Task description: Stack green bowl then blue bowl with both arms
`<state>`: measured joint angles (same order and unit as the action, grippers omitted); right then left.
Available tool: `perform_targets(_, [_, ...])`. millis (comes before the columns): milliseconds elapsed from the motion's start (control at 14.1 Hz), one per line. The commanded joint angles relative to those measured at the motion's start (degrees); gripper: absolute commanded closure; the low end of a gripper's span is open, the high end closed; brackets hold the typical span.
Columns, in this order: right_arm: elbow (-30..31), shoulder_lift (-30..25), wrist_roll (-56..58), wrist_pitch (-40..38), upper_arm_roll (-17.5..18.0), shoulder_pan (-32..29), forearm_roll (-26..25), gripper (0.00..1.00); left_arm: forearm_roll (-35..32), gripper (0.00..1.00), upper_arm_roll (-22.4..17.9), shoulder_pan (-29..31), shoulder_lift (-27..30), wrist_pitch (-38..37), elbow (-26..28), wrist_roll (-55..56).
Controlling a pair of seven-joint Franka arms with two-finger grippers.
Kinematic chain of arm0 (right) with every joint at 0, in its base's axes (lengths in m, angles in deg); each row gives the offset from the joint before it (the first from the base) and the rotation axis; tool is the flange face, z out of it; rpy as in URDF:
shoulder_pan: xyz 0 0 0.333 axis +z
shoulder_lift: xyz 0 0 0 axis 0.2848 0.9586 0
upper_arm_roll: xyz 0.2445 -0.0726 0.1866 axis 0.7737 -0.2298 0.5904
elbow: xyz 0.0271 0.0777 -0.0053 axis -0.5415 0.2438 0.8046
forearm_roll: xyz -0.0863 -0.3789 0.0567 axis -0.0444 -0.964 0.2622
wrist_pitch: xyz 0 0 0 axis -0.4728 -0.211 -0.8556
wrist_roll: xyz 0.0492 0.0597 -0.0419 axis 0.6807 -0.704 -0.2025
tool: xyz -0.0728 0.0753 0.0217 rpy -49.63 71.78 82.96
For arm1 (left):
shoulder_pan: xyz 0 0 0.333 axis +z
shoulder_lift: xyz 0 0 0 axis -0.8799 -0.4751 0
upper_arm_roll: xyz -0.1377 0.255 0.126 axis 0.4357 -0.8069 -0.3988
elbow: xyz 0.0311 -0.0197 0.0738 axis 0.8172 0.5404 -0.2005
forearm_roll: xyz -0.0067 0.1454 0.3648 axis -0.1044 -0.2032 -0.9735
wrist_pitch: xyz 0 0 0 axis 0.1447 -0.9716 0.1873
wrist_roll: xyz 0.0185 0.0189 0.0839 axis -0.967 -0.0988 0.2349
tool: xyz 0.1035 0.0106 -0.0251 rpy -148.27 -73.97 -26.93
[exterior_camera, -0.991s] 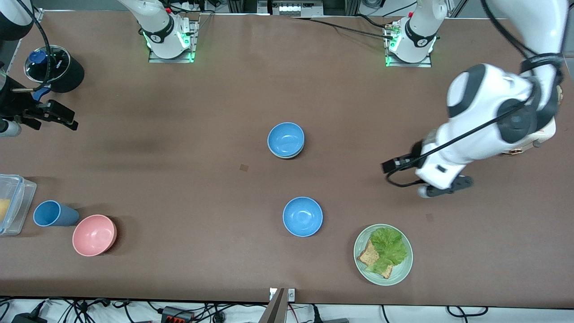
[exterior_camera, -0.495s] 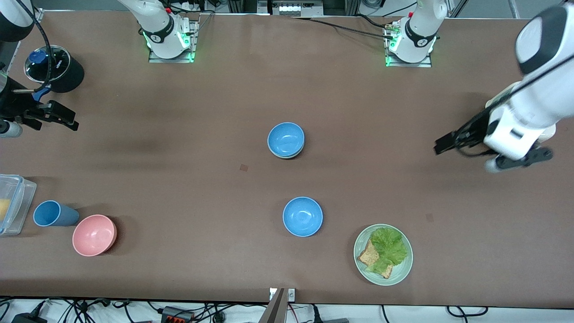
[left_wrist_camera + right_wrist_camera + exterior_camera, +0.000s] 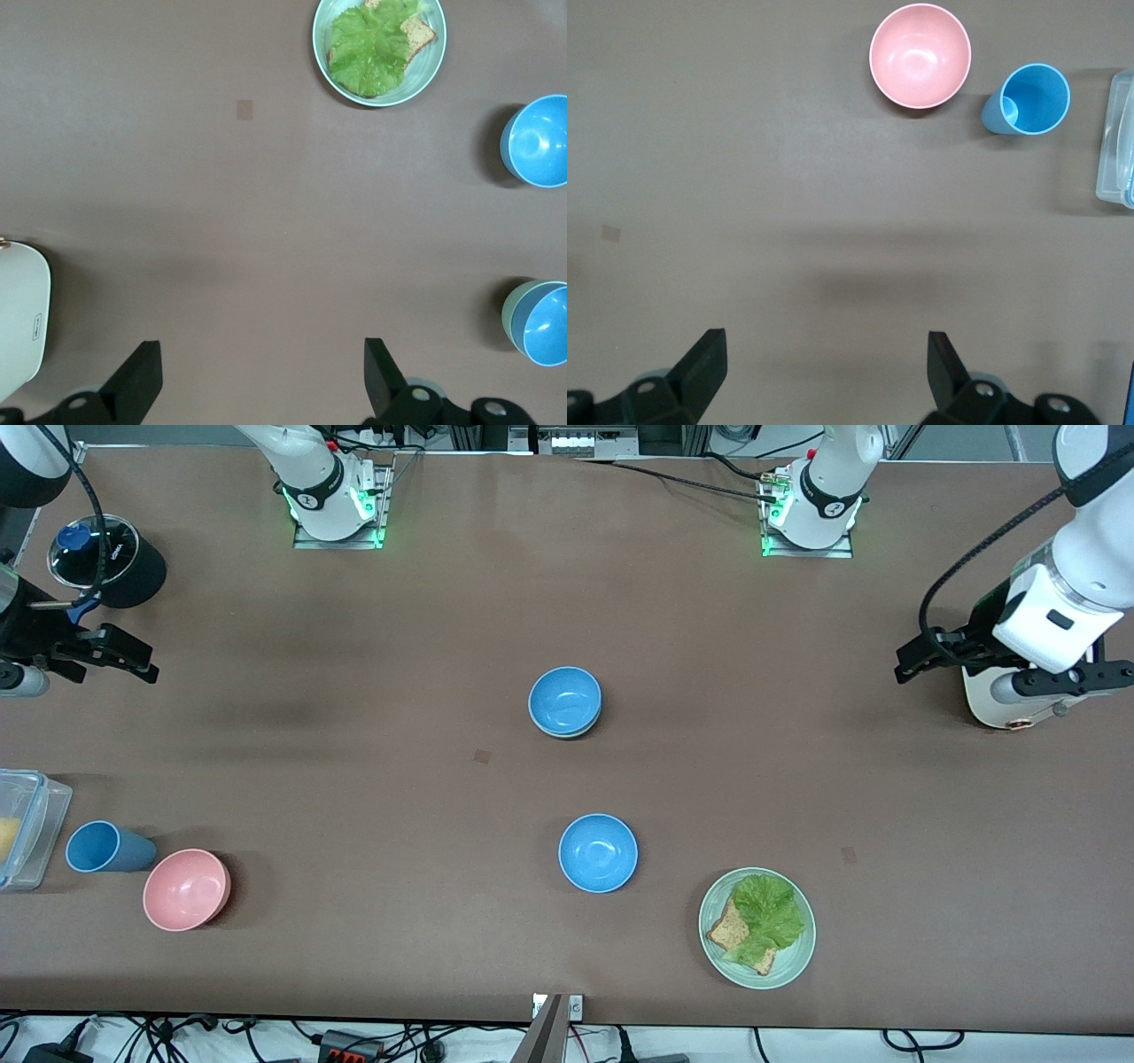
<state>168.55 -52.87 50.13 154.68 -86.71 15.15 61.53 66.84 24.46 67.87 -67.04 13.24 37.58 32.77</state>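
Observation:
A blue bowl sits nested in the green bowl at the table's middle; only the green rim shows. The pair also shows in the left wrist view, blue bowl inside green bowl. A second blue bowl stands alone nearer the front camera, and also shows in the left wrist view. My left gripper is open and empty, high over the left arm's end of the table. My right gripper is open and empty over the right arm's end.
A pale-green plate with lettuce and bread lies near the front edge. A white device lies under the left gripper. A pink bowl, blue cup, clear box and black pot are at the right arm's end.
My left arm has swung away from the table's middle out to the left arm's end, its gripper empty. The right arm has barely moved. The bowls have not moved.

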Motion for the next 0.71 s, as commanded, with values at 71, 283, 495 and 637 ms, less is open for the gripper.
perform_targets(71, [-0.73,-0.07,0.55,-0.94,1.18,-1.07,-0.73,0.0,-1.37,0.0,-0.76,-1.14,1.6,-0.74,1.22,-3.2])
perform_targets(283, [-0.65,-0.24,0.29,-1.46,1.18,-1.07,-0.73,0.0,-1.46,0.0,-0.76,-1.14,1.51,-2.5,1.22,-9.36])
perform_targets(495, [-0.65,-0.24,-0.07,-2.87,1.18,-1.24,-0.64,0.0,-1.46,0.0,-0.76,-1.14,1.42,-4.17,1.22,-9.28])
perform_targets(637, [-0.65,-0.24,-0.07,-2.79,1.1,-1.16,-0.64,0.0,-1.37,0.0,-0.76,-1.23,1.42,-4.17,1.13,-9.2])
